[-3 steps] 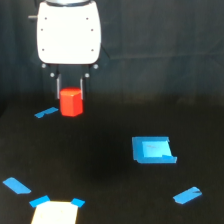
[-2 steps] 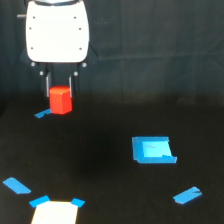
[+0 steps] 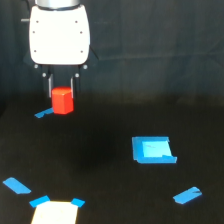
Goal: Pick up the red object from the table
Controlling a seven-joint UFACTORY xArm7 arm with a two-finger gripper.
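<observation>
Fingers of the gripper (image 3: 62,95) clamp the red object (image 3: 63,100) above the black, blue-taped table (image 3: 110,190).

A white robot gripper (image 3: 62,95) hangs near the top of the exterior view's left side, its two dark fingers (image 3: 50,90) clamped on either side of a small red object (image 3: 62,100). Below lies a black worktop (image 3: 110,175). A blue tape strip (image 3: 45,113) sits just beside the block. A larger blue tape patch (image 3: 152,150) lies toward the right. A pale rectangle (image 3: 55,214) with blue corners sits at the bottom edge.
</observation>
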